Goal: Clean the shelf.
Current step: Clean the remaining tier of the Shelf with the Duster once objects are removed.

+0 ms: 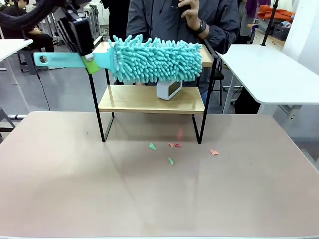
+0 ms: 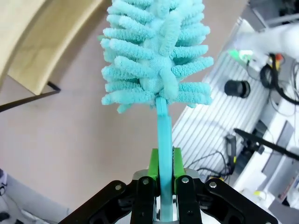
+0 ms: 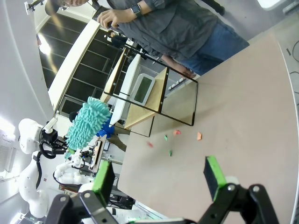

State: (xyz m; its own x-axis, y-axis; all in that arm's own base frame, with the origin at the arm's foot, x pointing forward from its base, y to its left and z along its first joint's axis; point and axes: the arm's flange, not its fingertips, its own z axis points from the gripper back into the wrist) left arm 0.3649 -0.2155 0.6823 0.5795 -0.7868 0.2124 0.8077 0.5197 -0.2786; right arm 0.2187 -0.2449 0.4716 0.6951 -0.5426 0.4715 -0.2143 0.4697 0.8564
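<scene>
The shelf [image 1: 129, 99] stands at the far middle of the table, two wooden boards in a black frame. A fluffy turquoise duster [image 1: 157, 59] is held level in the air in front of its top board. My left gripper [image 1: 89, 63] is shut on the duster's flat handle at the shelf's left end. In the left wrist view the green pads [image 2: 153, 163] clamp the handle, the duster head [image 2: 156, 51] reaches ahead, and a shelf board [image 2: 37, 51] lies to the upper left. My right gripper [image 3: 158, 175] stands open, with nothing between its fingers, well back from the shelf [image 3: 140, 116].
A small white device [image 1: 168, 89] sits on the lower board. Several paper scraps [image 1: 171, 161] lie on the table in front of the shelf. A person [image 1: 189, 20] stands close behind the shelf, one hand raised. A white side table [image 1: 269, 74] is at the right.
</scene>
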